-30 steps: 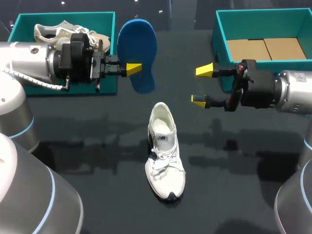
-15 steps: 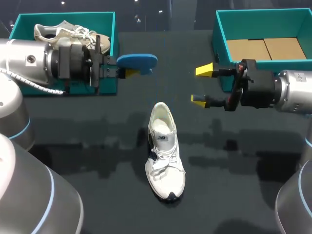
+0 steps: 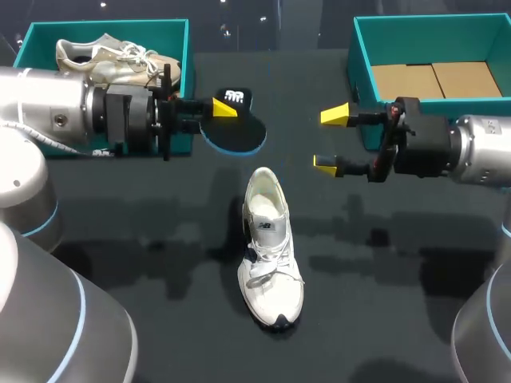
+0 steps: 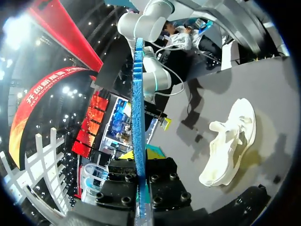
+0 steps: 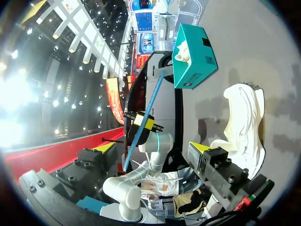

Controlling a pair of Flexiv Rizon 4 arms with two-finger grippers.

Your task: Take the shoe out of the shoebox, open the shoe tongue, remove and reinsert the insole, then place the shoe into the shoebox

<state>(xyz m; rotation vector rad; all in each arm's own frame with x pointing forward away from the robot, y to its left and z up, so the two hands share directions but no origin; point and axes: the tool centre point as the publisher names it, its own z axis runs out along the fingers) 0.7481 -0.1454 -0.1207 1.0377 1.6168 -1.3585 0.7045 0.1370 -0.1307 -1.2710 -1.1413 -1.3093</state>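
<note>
Head view, clock face centred on the dark table top (image 3: 383, 319).

- White lace-up sneaker (image 3: 270, 255): lies at the centre, sole down, toe to 6 o'clock, heel to 12 o'clock. The mouth of the shoe faces up. No gripper touches it.
- Blue foam insole with a black top face (image 3: 237, 132): held above the table at 11 o'clock of the sneaker's heel, apart from the shoe. It lies roughly level, black face up, with the blue rim showing along its near edge. In the left wrist view it is edge-on, a thin blue strip running straight out between the fingers.
- Left gripper (image 3: 219, 108): clenched on the insole, a finger on each face. The arm lies level, coming in from 9 o'clock.
- Right gripper (image 3: 330, 141): released, yellow tips spread wide with nothing between them. It sits at 2 o'clock of the sneaker, well apart from it, with the fingers pointing to 9 o'clock.
- Left teal cardboard shoebox (image 3: 185, 48): at 10 o'clock, with a pale beige laced shoe (image 3: 112, 54) inside it.
- Right teal cardboard shoebox (image 3: 358, 56): at 2 o'clock, just behind the right gripper, its brown cardboard floor showing.
</note>
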